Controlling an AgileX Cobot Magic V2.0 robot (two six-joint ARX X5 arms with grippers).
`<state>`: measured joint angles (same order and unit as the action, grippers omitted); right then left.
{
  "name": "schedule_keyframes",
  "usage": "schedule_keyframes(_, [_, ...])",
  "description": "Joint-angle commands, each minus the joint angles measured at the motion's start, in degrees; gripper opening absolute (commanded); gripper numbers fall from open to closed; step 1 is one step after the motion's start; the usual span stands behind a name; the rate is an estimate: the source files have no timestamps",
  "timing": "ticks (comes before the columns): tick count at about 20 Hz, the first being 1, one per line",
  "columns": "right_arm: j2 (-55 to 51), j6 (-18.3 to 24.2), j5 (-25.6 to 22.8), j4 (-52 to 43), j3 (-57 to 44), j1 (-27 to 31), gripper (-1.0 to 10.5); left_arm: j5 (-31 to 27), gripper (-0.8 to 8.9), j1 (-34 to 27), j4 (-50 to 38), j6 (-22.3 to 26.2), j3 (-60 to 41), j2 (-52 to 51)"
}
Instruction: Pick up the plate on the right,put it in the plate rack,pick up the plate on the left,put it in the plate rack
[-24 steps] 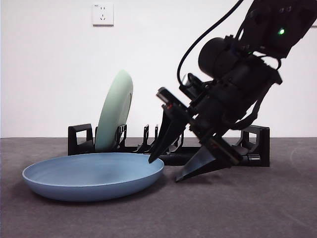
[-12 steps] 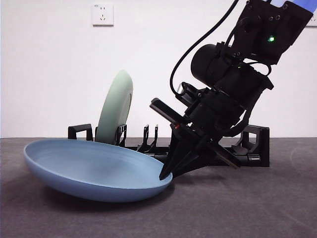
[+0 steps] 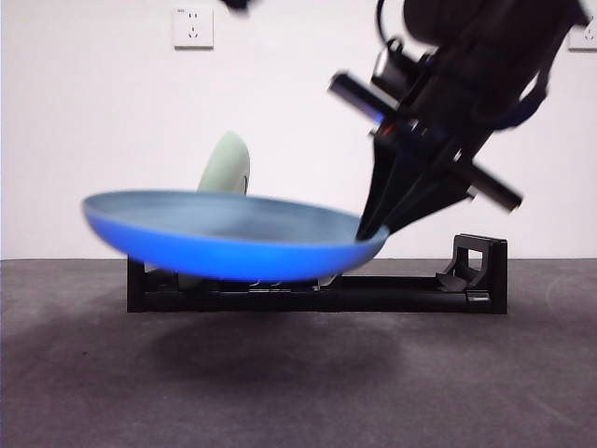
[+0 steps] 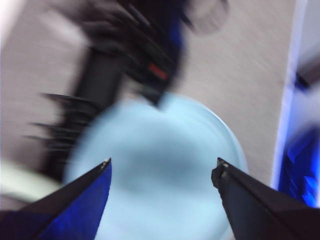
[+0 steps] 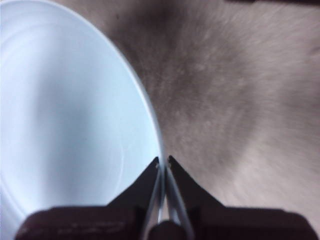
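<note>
Right tool (image 5: 163, 160) pinches the blue plate's (image 3: 233, 245) rim — airborne; left tool (image 4: 162, 167) gapes.

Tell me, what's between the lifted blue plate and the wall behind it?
In the front view, the black plate rack stands behind the blue plate, with a pale green plate upright in it.

From my seat I see the plate rack (image 3: 317, 297) lying across the far middle of the table (image 3: 485, 383). 1 plate (image 3: 227, 166) stands in the rack's left part. A 2nd plate (image 3: 233, 238) hangs off the table, in front of the rack and left of center, its right rim pinched by the right gripper (image 5: 164, 161). The left gripper (image 4: 162, 167) sits above it, jaws apart.
</note>
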<state>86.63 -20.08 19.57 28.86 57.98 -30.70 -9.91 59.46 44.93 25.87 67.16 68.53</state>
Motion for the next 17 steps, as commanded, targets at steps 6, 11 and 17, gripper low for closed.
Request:
schedule_keyframes(6, [-9.9,2.6,-0.4,8.4,-0.3,6.8,-0.2,-0.6,3.40,8.8,-1.8,-0.2,-0.3,7.4])
schedule_keyframes(11, [-16.2,3.2,0.0,12.0,-0.2,9.0,-0.2,-0.6,3.40,10.2,-5.9,-0.1,-0.3,8.6])
schedule_keyframes(17, [-22.0,3.2,0.0,14.2,-0.2,9.0,-0.2,-0.6,2.51,10.2,-6.5,0.4,-0.3,11.6])
